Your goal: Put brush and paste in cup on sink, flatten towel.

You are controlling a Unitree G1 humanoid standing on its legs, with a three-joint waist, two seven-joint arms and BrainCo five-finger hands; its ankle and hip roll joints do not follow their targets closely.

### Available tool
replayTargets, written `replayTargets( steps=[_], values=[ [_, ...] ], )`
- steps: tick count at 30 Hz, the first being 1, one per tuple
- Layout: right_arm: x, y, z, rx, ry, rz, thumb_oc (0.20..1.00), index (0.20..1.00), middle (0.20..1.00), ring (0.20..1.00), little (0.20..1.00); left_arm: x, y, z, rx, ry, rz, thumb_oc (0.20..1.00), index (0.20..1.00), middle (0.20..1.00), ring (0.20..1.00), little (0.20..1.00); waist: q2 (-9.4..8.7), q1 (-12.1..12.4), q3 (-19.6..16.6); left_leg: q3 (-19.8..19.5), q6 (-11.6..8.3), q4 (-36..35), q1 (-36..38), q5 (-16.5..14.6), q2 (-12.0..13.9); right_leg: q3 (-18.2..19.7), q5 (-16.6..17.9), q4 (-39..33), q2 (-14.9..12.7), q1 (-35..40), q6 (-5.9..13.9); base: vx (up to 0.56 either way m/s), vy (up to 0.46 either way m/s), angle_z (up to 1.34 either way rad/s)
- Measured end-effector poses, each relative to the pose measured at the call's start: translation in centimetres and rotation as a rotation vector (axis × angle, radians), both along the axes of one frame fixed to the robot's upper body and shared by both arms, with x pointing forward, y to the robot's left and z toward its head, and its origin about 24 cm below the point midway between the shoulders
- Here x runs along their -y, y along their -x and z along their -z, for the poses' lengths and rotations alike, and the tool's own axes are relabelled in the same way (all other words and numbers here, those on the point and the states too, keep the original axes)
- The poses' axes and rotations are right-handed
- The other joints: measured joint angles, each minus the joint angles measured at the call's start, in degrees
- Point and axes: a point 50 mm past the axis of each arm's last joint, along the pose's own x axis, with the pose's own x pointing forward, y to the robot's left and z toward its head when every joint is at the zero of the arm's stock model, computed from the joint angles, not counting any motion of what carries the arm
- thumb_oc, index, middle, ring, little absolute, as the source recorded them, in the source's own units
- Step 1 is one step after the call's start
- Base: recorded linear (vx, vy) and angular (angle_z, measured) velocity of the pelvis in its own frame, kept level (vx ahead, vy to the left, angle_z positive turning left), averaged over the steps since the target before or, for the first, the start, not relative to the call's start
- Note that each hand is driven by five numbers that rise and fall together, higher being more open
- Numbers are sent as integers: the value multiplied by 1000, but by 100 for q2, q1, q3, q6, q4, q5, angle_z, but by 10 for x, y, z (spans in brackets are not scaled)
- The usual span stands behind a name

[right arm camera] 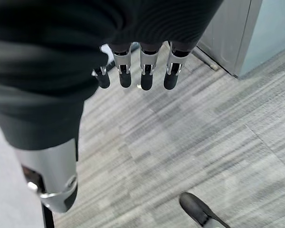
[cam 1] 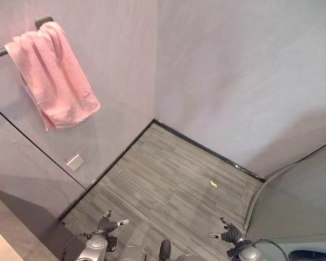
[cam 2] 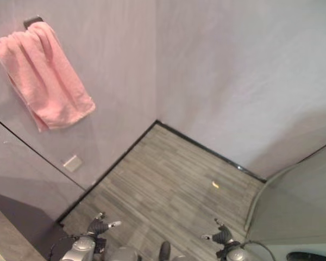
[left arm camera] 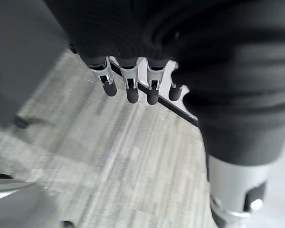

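A pink towel (cam 1: 55, 76) hangs bunched and crooked over a dark wall rail (cam 1: 43, 22) at the upper left. My left hand (cam 1: 110, 224) is low at the bottom left, far below the towel, its fingers (left arm camera: 128, 88) relaxed over the floor with nothing in them. At the bottom right my right hand (cam 1: 230, 235) hangs the same way, fingers (right arm camera: 145, 76) straight and empty.
Two grey walls meet in a corner (cam 1: 155, 120) ahead, above grey plank flooring (cam 1: 168, 185). A small yellow scrap (cam 1: 213, 184) lies on the floor. A white wall socket (cam 1: 75, 161) sits low on the left wall. A curved glass-like partition (cam 1: 293, 201) stands at the right.
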Motion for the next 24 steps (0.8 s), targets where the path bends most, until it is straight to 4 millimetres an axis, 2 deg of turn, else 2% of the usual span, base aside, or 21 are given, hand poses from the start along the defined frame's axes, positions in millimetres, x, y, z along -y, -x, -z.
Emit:
replayTargets(
  steps=[1,2,3,4,5,6,7,8,9,10,12,13,14,15,17,18,19,21,22,23,24],
  values=[
    [1,-2,-1,6,0,8,1000,1000,1000,1000,1000,0,-5,-2,14,-3,6,1000,1000,1000,1000,1000,-91,-43,48,672,89,-866,47,-207,243,-155,-20,-268,-96,74,46,243,154,137],
    [10,-13,-7,36,21,26,1000,1000,1000,1000,1000,8,-24,-10,68,10,32,1000,1000,1000,1000,1000,-158,-76,300,1299,88,-3180,0,-167,108,-434,-8,-380,-344,53,317,276,190,147],
    [14,-27,-14,73,34,23,1000,1000,1000,1000,1000,9,-29,-14,88,11,40,1000,1000,1000,1000,1000,-87,-70,396,1398,21,-4645,-150,106,-81,-483,-61,-409,-400,40,583,311,168,112],
    [14,-36,-18,97,39,18,1000,1000,1000,1000,1000,10,-27,-12,81,9,44,1000,1000,1000,1000,1000,25,-45,431,1342,-75,-4875,-390,330,-78,-505,-230,-357,-380,102,676,302,146,26],
    [15,-40,-20,107,43,18,1000,1000,1000,1000,1000,13,-20,-9,59,7,59,1000,1000,1000,1000,1000,184,40,419,1635,-255,-4832,-641,661,93,-513,-339,-365,-263,199,746,213,134,-12],
    [14,-43,-22,120,42,11,1000,1000,1000,1000,1000,13,-13,-5,40,9,56,1000,1000,1000,1000,1000,320,105,397,2146,-303,-4731,-783,850,301,-566,-330,-403,-155,354,732,255,219,-16],
    [10,-43,-23,132,36,-1,1000,1000,1000,1000,1000,11,-6,-3,21,7,51,1000,1000,1000,1000,1000,423,109,371,2194,-72,-4201,-877,994,473,-621,-424,-343,-27,614,655,280,234,-29],
    [7,-45,-23,132,37,-11,1000,1000,1000,1000,1000,9,-1,-1,11,4,47,1000,1000,1000,1000,1000,467,184,244,1960,148,-3961,-773,1017,444,-486,-574,-248,-20,721,697,336,235,-46],
    [7,-37,-18,109,37,-5,1000,1000,1000,1000,1000,7,6,1,-4,3,40,1000,1000,1000,1000,1000,388,219,112,1737,242,-3900,-624,1039,349,-384,-675,-149,-79,740,626,256,182,-62],
    [7,-36,-18,111,36,-1,1000,1000,1000,1000,1000,7,11,3,-18,4,36,1000,1000,1000,1000,1000,353,174,-41,1772,268,-3875,-457,1044,243,-329,-769,-63,-134,782,666,231,174,-41],
    [8,-28,-14,87,40,13,1000,1000,1000,1000,1000,7,9,2,-9,6,29,1000,1000,1000,1000,1000,327,25,-112,1796,889,-4333,25,1417,39,-336,-958,276,-274,929,928,176,146,-13],
    [7,-20,-10,65,35,18,1000,1000,1000,1000,1000,7,7,1,-2,6,31,1000,1000,1000,1000,1000,253,-8,-155,1828,1017,-4496,254,1442,-28,-361,-1045,638,-387,883,1092,178,160,-7],
    [6,-14,-7,49,30,23,1000,1000,1000,1000,1000,7,2,-2,18,6,38,1000,1000,1000,1000,1000,192,-18,-196,1810,1111,-4512,342,1361,-65,-407,-1119,964,-473,798,1231,174,159,2],
    [5,-8,-5,34,25,27,1000,1000,1000,1000,1000,7,-3,-5,39,6,40,1000,1000,1000,1000,1000,121,-18,-243,1770,1122,-4473,365,1225,-127,-471,-1106,1188,-537,750,1290,111,102,13],
    [-2,-8,-2,30,6,27,1000,1000,1000,1000,1000,6,-17,-12,78,0,51,1000,1000,1000,1000,1000,27,17,-287,1669,1240,-4492,531,1100,-239,-523,-1319,2094,-812,399,1492,185,184,20],
    [-5,-11,-3,38,-1,20,1000,1000,1000,1000,1000,4,-20,-14,90,-3,54,1000,1000,1000,1000,1000,21,35,-289,1571,1244,-4486,605,994,-303,-553,-1161,2292,-852,373,1616,231,251,48],
    [-6,-14,-4,42,-4,11,1000,1000,1000,1000,1000,3,-22,-17,107,-7,59,1000,1000,1000,1000,1000,27,41,-292,1444,1304,-4500,764,916,-413,-556,-1072,3149,-1043,147,1766,115,139,58],
    [-9,-20,-7,60,-11,2,1000,1000,1000,1000,1000,-2,-19,-16,95,-16,51,1000,1000,1000,1000,1000,54,10,-280,1246,1313,-4464,885,800,-463,-254,-760,4271,-1155,-314,1935,162,75,67],
    [-11,-20,-7,65,-19,-2,1000,1000,1000,1000,1000,-1,-17,-15,91,-16,58,1000,1000,1000,1000,1000,91,33,-266,1024,1340,-4476,950,707,-498,-144,-908,4546,-1121,-537,1936,206,24,54],
    [-13,-23,-10,80,-31,-12,1000,1000,1000,1000,1000,-4,-14,-14,79,-21,52,1000,1000,1000,1000,1000,124,19,-242,895,1395,-4469,976,651,-452,19,-1193,4561,-969,-758,1751,163,-20,58],
    [-15,-25,-12,93,-36,-18,1000,1000,1000,1000,1000,-5,-11,-12,67,-24,52,1000,1000,1000,1000,1000,201,-13,-192,747,1391,-4474,1007,654,-417,136,-1304,4276,-811,-893,1689,106,-29,65]
  ],
)
